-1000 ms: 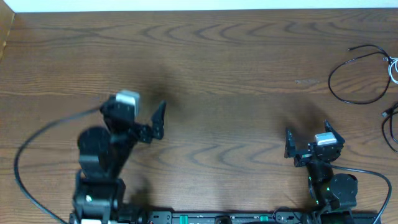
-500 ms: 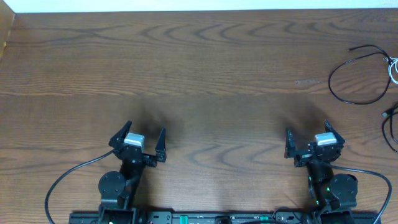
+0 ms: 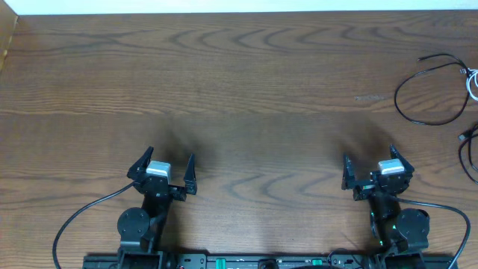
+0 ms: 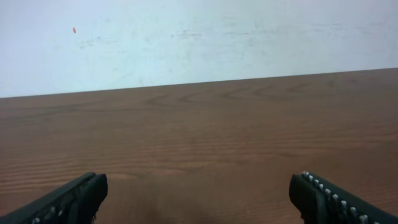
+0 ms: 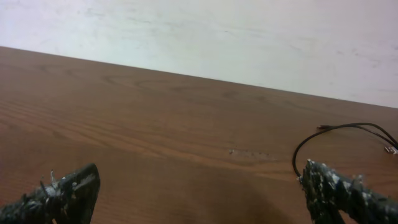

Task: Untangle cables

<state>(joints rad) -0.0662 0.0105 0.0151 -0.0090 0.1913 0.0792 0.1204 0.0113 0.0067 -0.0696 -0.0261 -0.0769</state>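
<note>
A black cable point(image 3: 433, 91) lies in a loose loop at the far right of the wooden table; it also shows in the right wrist view point(image 5: 339, 130). A white cable end point(image 3: 472, 82) sits at the right edge, and another black cable point(image 3: 469, 149) curves below it. My left gripper point(image 3: 166, 166) is open and empty near the front left, far from the cables; its view point(image 4: 199, 193) shows only bare wood and the white wall. My right gripper point(image 3: 369, 166) is open and empty near the front right, below and left of the black loop point(image 5: 199, 193).
The wooden table point(image 3: 239, 75) runs back to a white wall point(image 4: 199, 37). Thick black robot wires point(image 3: 82, 217) trail from the arm bases at the front edge.
My left arm has pulled back toward its base at the front and its gripper now points straight up the table. The right arm and the cables have not moved.
</note>
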